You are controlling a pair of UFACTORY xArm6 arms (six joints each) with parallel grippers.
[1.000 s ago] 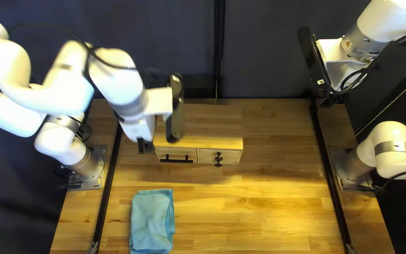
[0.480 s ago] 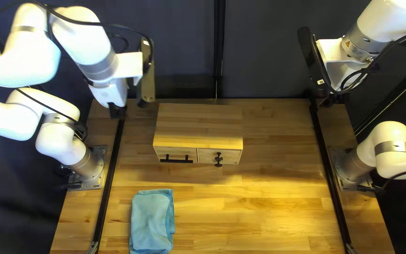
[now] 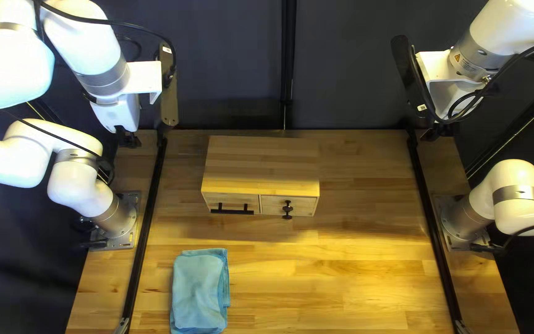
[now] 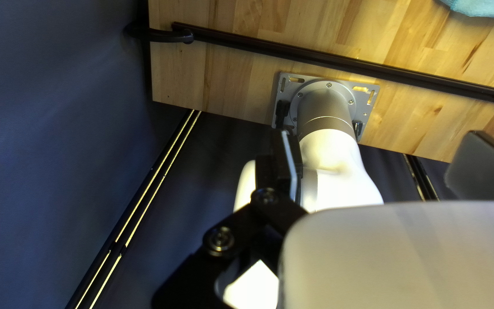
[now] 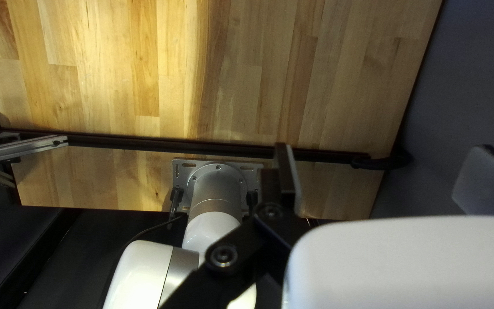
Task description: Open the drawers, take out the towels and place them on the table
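Jaws on the left gripper (image 4: 384,165) stand apart with nothing between them, and the right gripper (image 5: 386,176) is spread and empty too. Both fingers of each show in its wrist view. The left gripper hangs raised beyond the drawer cabinet's (image 3: 260,174) far-left corner. The right one is up high, well off to the cabinet's far right.

The cabinet is a low box of pale, smooth wood with its long side across the table (image 3: 364,278). It has two drawer fronts, both flush and shut. The left drawer carries a black bar handle (image 3: 231,209) and the right a black round knob (image 3: 287,209).

One towel (image 3: 200,290) is in sight, light blue, soft and folded into a rumpled oblong. It lies flat on the butcher-block table, in front of the cabinet's left drawer and well apart from it. Its long axis points toward that drawer.
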